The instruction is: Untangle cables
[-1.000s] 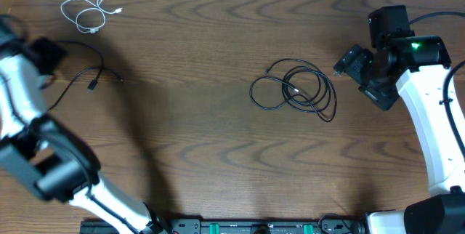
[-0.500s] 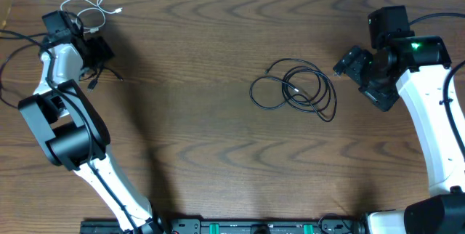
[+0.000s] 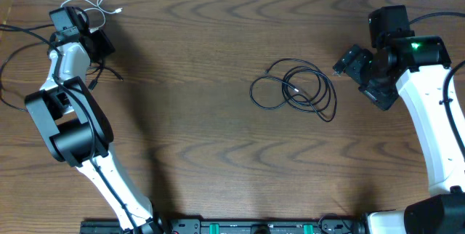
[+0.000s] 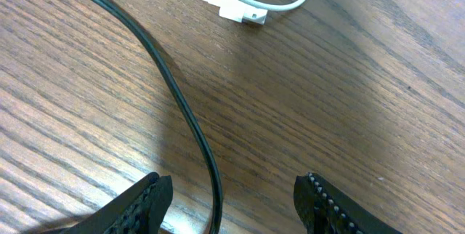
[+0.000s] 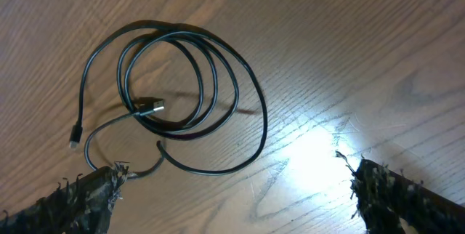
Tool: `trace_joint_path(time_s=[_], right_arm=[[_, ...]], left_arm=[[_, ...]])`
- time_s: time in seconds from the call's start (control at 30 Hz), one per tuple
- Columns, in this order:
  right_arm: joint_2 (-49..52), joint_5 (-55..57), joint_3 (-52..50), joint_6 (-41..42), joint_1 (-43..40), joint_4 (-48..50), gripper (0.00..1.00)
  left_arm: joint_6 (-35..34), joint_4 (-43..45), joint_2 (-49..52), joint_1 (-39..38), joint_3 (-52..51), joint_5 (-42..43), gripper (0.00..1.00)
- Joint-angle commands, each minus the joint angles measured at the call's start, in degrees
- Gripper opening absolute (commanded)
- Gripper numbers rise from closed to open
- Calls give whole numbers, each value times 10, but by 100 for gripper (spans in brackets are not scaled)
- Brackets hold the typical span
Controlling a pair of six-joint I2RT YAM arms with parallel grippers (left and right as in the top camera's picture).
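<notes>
- My left gripper (image 4: 232, 198) was spread open low over the table (image 4: 349, 118), with one black cable (image 4: 182, 110) running between the fingers — nothing gripped.
- The white cable (image 4: 247, 5) lay just beyond it at the far-left corner, not touching that black one in the wrist view.
- My right gripper (image 5: 232, 190) was open too and empty, hovering near the black coil (image 5: 182, 89) mid-table.
- My read: partly sorted — the coil looked looped over itself, not yet laid out.
</notes>
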Motion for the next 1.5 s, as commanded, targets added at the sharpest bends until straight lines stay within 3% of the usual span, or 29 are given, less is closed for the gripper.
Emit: trace_joint_path(time_s=[0.0,0.13,0.27,0.3,0.4,0.43,0.9,1.23,1.47], right_arm=[[3,1,-2,-5,0,-1,99],[3,1,-2,-5,1,-5,99],[3,1,-2,-5,0,-12,99],[3,1,-2,-5,0,-12,99],[3,1,-2,-5,0,-11,99],[3,1,-2,-5,0,-11,99],[3,1,-2,-5,0,-14,99],[3,1,-2,-16,0,-14,99],[3,1,-2,-18,0,-9,99]], left_arm=[[3,6,25,0,-5,-2,60],[6,7,45,1,-5,-12,59],[14,6,46,0,-5,-12,53],[14,8,46,0,-5,-12,48],[10,3,45,0,-5,-11,13],[9,-1,43,0,-5,-11,8],[-102,-68,-92,1,-5,-10,7],[-260,-195,-128,29,-5,-9,7],[-263,-273,-126,35,-5,-7,8]])
